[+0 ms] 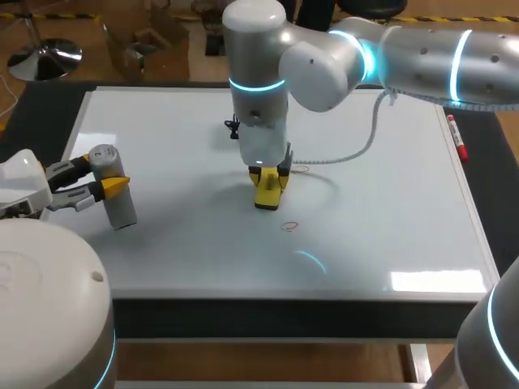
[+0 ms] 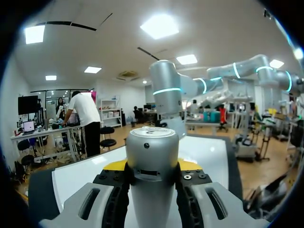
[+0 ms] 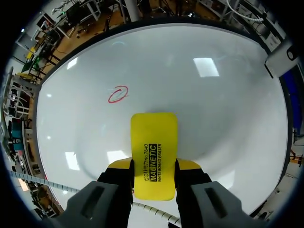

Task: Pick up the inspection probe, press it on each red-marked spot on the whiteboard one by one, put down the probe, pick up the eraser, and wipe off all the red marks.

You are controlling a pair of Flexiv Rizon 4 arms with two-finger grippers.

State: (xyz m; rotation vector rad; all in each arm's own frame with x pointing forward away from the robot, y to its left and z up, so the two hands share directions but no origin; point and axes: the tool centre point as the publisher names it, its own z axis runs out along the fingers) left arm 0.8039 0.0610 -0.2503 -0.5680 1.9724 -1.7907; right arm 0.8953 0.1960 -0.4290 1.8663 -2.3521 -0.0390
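At frame centre, the right gripper (image 1: pixel 270 180) is clamping the yellow eraser (image 1: pixel 267 198), long axis pointing down-frame. The nearest red mark (image 1: pixel 289 226) is lying just lower right on the whiteboard (image 1: pixel 389 203). At far left, the left gripper (image 1: pixel 101 174) is gripping the probe (image 1: pixel 119 207).

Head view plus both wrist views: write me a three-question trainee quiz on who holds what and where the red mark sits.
1. True or false: the right fingers are shut on the eraser.
2. The probe is: A) lying loose; B) clamped between the left fingers; C) under the eraser.
3. Fill in: in the right wrist view, the red mark lies ___ the eraser.
Key: 1 true; 2 B; 3 ahead of.
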